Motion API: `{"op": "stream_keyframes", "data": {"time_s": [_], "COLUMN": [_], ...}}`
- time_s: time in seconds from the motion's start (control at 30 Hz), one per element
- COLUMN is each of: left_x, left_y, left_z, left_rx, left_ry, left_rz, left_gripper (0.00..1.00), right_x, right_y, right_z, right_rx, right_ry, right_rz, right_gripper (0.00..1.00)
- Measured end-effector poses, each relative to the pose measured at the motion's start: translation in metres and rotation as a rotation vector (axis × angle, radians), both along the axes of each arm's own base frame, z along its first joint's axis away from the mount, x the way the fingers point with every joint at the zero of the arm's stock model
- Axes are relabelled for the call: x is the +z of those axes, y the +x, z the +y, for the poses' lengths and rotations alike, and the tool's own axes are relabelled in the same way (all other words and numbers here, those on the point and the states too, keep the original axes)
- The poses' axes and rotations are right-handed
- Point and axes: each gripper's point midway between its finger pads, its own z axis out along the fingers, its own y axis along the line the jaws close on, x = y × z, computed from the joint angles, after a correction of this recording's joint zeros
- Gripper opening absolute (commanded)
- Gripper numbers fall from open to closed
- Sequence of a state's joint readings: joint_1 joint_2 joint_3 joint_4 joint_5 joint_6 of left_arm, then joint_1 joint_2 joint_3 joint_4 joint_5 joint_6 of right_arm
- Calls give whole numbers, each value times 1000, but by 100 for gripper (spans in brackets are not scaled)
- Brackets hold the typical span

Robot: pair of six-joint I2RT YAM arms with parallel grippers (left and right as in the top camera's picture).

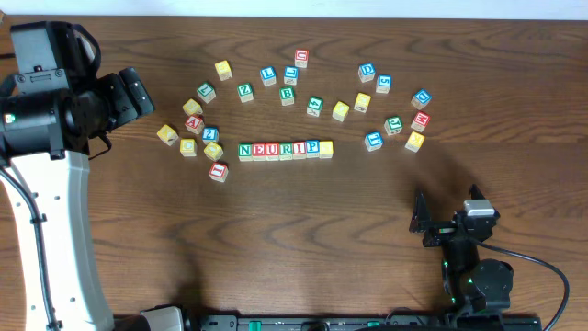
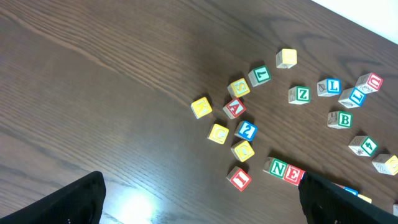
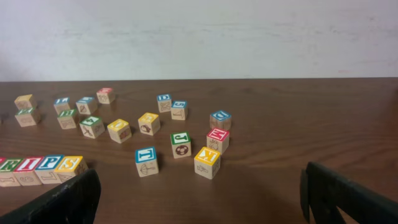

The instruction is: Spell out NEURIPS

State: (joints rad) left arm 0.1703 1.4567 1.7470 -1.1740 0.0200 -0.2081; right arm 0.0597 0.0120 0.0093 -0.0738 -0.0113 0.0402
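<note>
From where I stand the word looks finished. The row of letter blocks [image 1: 286,149] lies in the middle of the tabletop [image 1: 303,239], each block touching the next, starting with the green N [image 1: 245,150] and ending in the yellow block [image 1: 326,148]. From above that last top is too small to read, but the right wrist view shows an S on it after R, I and P.

The left tool [image 2: 199,186] is spread wide with nothing between its fingers. It hangs over bare wood up and to the left of the row, with the left-hand cluster of spare blocks [image 1: 195,124] between it and the N. The right tool [image 3: 200,180] is just as wide and just as empty, well apart from the row on the near right side.

I judge that the step now is a check and a clean finish, not another pick. The line looks straight and the letters face one way, so I would leave it alone. If a block does need squaring, the open wood in front of the row is the safest way in. A yellow spare [image 1: 213,150] sits just beside the N and a red spare [image 1: 218,170] lies near it, so a wide tool coming from that end could knock them into the word.
</note>
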Motion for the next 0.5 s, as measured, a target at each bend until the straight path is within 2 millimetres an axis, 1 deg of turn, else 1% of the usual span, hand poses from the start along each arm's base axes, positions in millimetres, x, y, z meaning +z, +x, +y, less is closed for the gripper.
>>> {"op": "stream_keyframes", "data": {"time_s": [0.1,0.13,0.17,0.37,0.43,0.5], "left_x": [-1,-2,0,18,18,13], "left_y": [-6,-11,-12,-14,-19,-25], "left_z": [-1,-2,-1,0,-1,-4], "left_rx": [-1,-1,0,7,4,-10], "left_ry": [1,5,12,72,89,102], "left_rz": [-2,-6,-35,-340,-427,-501], "left_gripper": [98,98,98,97,98,98], "right_x": [0,0,0,0,0,0], "right_y": [0,0,0,0,0,0], "right_z": [0,0,0,0,0,0], "right_rx": [0,0,0,0,0,0], "right_ry": [0,0,0,0,0,0], "right_rz": [0,0,0,0,0,0], "right_gripper": [99,99,99,99,99,99]}}
